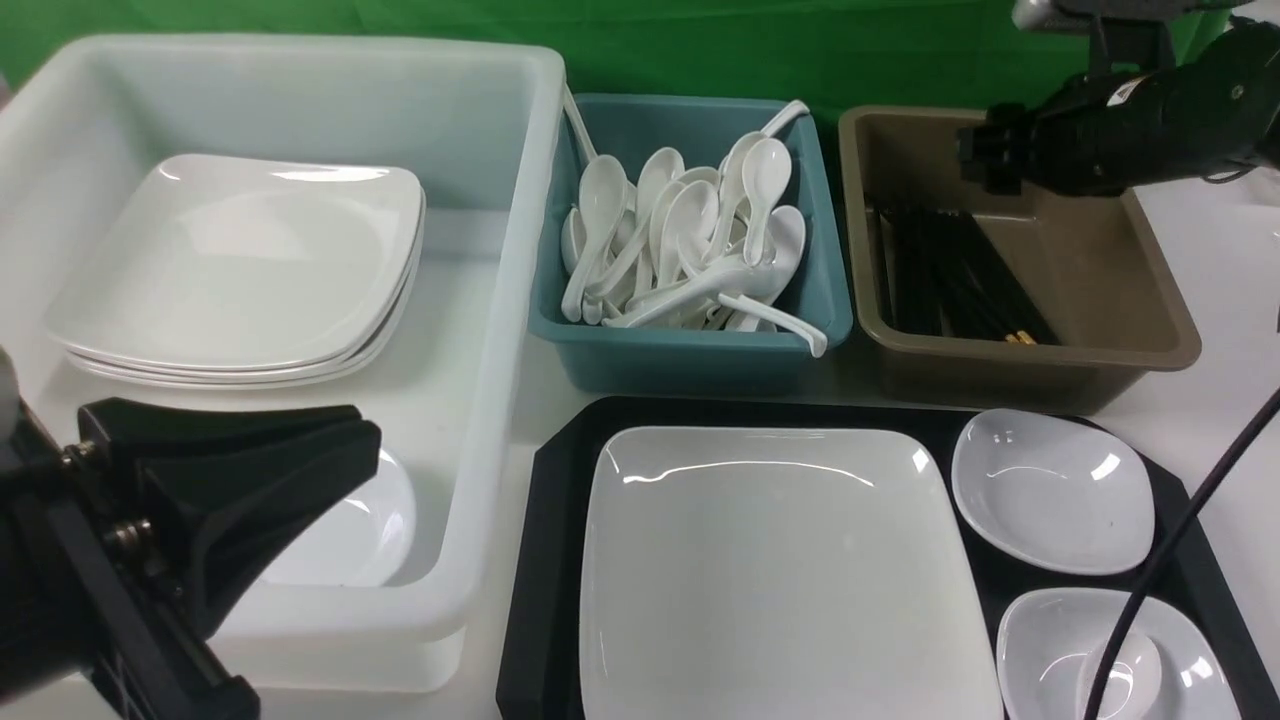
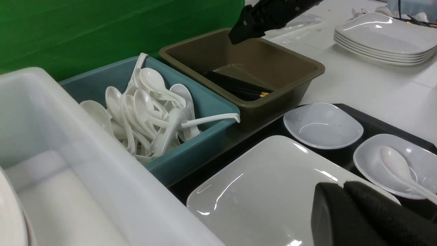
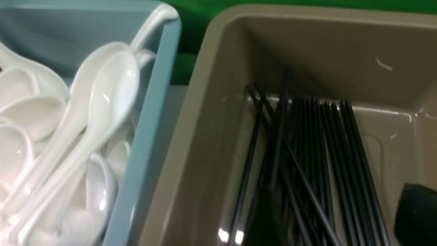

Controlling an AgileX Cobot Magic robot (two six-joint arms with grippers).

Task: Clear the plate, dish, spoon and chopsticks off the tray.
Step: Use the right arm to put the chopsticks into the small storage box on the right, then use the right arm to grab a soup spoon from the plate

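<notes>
Front view: glossy white square plate (image 1: 780,570) on black tray (image 1: 548,560); left claw (image 1: 362,442) clenched, right claw (image 1: 982,150) released.

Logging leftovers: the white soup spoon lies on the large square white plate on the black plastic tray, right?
No: the white soup spoon lies in a small white dish beside the square plate on the black tray; left wrist view shows it.
</notes>
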